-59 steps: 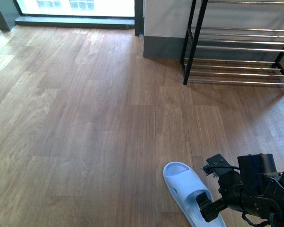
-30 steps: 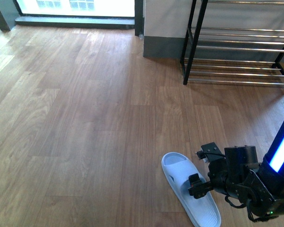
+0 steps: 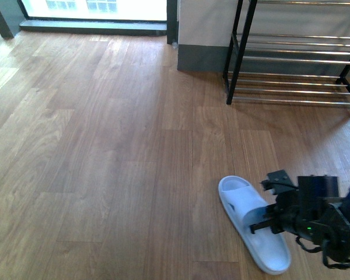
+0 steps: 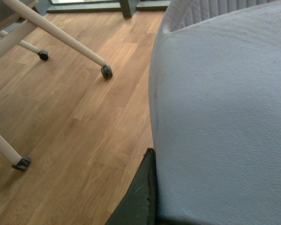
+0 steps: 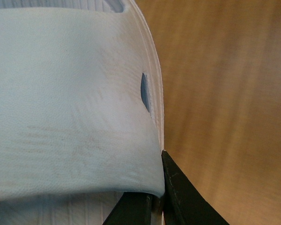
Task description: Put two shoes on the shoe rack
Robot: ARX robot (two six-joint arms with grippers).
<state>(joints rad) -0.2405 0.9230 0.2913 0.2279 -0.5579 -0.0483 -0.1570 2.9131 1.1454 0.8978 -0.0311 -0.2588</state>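
Grasp step: the right gripper (image 3: 262,225) seems pinched on the slide's (image 3: 244,207) strap; next, it needs lifting toward the rack (image 3: 291,59).

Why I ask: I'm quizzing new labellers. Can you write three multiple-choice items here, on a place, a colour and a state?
1. Where is the rack? A. ahead right, by the wall B. near left C. beside the window
2. Slipper colour? A. black B. pale blue C. red
3. Right gripper? A. open over bare floor B. touching the rack C. shut on the slipper
Answers: A, its frame stands against the far wall; B, it looks pale blue in the front view; C, its fingers clamp the slipper's edge.
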